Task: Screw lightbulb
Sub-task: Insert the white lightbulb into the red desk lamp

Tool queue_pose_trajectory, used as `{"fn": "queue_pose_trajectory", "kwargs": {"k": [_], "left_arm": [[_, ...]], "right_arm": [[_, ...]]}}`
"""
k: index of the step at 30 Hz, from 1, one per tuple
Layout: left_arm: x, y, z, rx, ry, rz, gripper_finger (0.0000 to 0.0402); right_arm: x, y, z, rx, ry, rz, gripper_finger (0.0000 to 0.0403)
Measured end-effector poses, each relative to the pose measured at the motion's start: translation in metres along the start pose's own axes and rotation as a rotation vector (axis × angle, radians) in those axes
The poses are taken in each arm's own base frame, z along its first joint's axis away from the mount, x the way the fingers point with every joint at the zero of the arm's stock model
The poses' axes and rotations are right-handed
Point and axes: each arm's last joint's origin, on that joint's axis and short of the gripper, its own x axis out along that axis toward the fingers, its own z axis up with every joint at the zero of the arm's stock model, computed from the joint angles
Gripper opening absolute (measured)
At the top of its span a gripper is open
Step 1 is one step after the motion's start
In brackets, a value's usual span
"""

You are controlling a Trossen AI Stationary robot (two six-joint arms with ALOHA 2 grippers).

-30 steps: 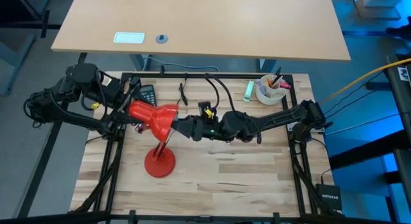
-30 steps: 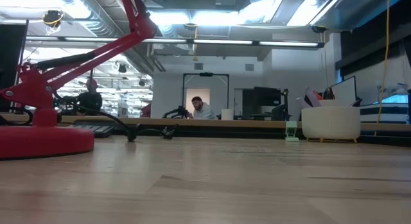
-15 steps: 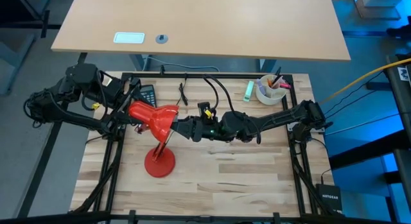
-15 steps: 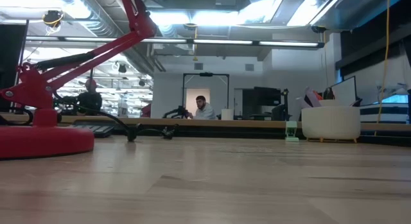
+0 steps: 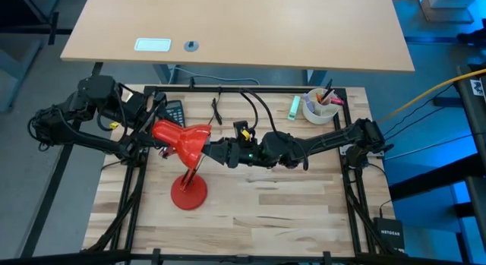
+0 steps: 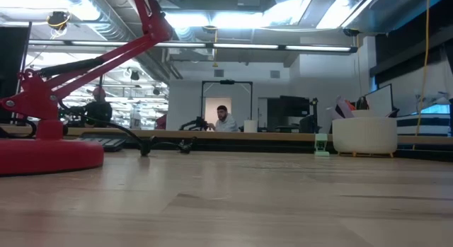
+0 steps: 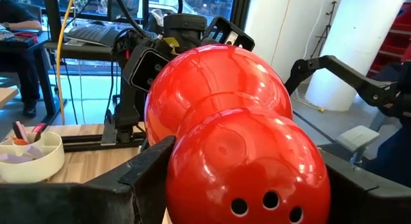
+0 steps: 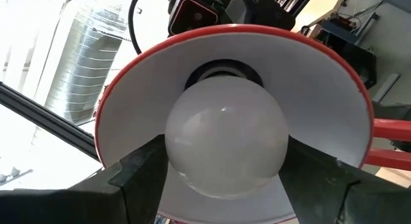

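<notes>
"NETGEAR" reads on a black box (image 5: 389,235) at the counter's (image 5: 288,204) corner. Lightbulb (image 8: 225,137): frosted white, round, smooth, seated inside the lamp shade (image 8: 334,83), whose lining is white and rim red. Right tool (image 8: 225,169) clamps the lightbulb. Left tool (image 7: 247,179) grips the shade's glossy red back, which has small vent holes.

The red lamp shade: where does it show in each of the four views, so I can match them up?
High view: the red lamp shade sits left of centre, between the two arms.
Low view: the shade is not in it; only the lamp's red arm and base show.
Left wrist view: its glossy back fills the centre, between the left gripper's fingers.
Right wrist view: its white inside rings the lightbulb.
Shared landmark: the shade's red shell.
</notes>
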Motion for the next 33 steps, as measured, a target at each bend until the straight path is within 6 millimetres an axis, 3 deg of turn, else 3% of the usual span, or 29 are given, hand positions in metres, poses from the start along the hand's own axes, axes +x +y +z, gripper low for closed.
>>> {"fn": "queue_pose_trajectory", "kwargs": {"k": [16,26,33], "left_arm": [[0.0,0.0001,0.0,-0.001,-0.001,0.0,0.0266],[0.0017,0.0013,-0.0008,-0.018,0.008,0.017,0.0266],[0.0013,0.001,-0.0011,-0.016,0.011,0.008,0.0266]], "right_arm": [[0.0001,0.0002,-0.0001,-0.044,0.003,0.007,0.0276],[0.002,-0.0025,0.0008,-0.112,0.085,0.057,0.0393],[0.003,-0.004,0.0036,-0.173,0.194,0.129,0.035]]}}
